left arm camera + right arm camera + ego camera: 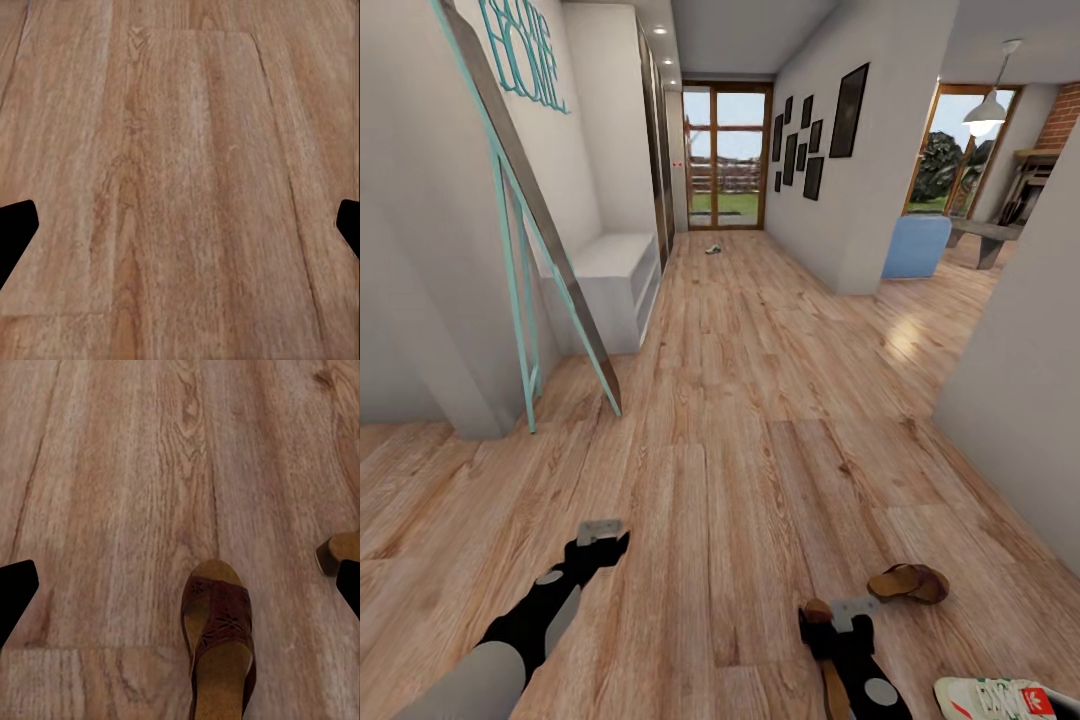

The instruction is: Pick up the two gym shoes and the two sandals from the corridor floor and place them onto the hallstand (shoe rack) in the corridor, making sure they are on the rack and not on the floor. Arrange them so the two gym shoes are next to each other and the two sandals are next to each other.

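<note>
On the corridor floor (pixel 740 420), near its front right corner under the robot: two sandals and one gym shoe. Directly beneath the right end effector (pixel 180 585), the nearer sandal (pixel 217 649), toe pointing away along the fingers, lying flat between the two dark fingertips (pixel 15 589) and a little off centre toward one side. Just beside it to the right, the second sandal (pixel 908 583), resting flat on the planks; seen in the right wrist view as a tan edge (pixel 339 551) close to one fingertip. Farther right, at the very edge of the head view, a cream gym shoe (pixel 995 697) with green stripes and red label. Far down the corridor by the glass door, a small pale object (pixel 713 249), perhaps the other gym shoe, too small to tell.

Right end effector released, fingers spread wide apart, nothing held. Left end effector (pixel 600 535) likewise released and empty, hanging over bare planks, well apart from any footwear.

Judged light and fairly stiff in the sole, with a softer patterned strap; not fragile, unlikely to slip much. Best taken across the footbed at the strap, pinching sole edges sideways. Hallstand (pixel 615 285) standing against the left wall, well ahead.
</note>
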You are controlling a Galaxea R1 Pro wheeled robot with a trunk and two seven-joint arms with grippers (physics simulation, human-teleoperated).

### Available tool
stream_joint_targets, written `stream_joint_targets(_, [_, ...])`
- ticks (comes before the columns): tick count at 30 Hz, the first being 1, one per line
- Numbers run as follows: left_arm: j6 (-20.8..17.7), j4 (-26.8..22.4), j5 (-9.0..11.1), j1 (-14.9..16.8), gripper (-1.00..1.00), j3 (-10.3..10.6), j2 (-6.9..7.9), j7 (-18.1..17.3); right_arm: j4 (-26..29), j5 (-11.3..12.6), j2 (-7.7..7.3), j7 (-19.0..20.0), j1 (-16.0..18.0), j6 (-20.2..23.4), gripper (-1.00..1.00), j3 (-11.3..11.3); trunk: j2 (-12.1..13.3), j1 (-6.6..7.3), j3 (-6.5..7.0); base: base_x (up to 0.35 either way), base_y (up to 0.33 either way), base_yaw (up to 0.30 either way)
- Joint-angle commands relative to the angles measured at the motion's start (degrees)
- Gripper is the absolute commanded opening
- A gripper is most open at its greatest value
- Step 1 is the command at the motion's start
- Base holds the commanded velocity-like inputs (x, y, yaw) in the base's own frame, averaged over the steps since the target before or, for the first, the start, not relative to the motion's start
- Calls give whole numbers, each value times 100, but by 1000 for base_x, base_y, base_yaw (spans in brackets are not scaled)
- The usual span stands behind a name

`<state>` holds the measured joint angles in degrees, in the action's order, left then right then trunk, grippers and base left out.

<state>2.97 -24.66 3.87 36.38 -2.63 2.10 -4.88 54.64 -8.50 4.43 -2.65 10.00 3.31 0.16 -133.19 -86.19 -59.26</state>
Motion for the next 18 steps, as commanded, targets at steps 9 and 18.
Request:
stream_joint_targets(9, [-85,-16,-107,89,100,-18,-14,-158,-16,-66,7,-25,82,67,100,2,-2,1,-5,0,0,0])
stream_joint_targets(18, [-107,-20,-250,104,100,-26,-26,-178,-156,-72,5,-25,97,56,100,-10,-2,1,-5,112,-13,0])
